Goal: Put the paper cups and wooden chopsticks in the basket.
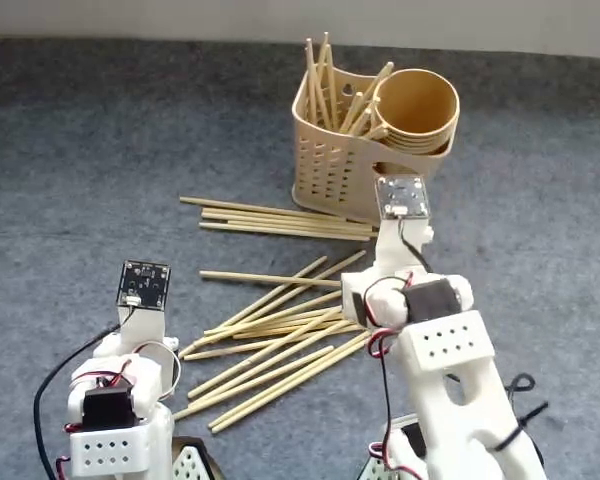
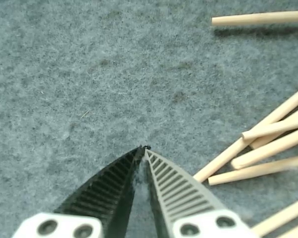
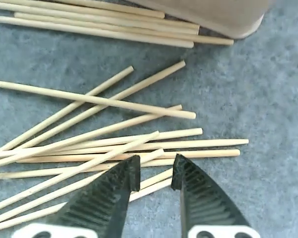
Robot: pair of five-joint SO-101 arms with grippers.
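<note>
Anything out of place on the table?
Yes: many chopsticks lie loose and crisscrossed on the mat before the basket, a few lined up along its base. The stacked paper cups sit tilted in the basket. No damage visible.

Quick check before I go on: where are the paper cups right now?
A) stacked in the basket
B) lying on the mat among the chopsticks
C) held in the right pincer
A: the paper cups sit nested in one end of the basket, while loose chopsticks lie on the mat.
</note>
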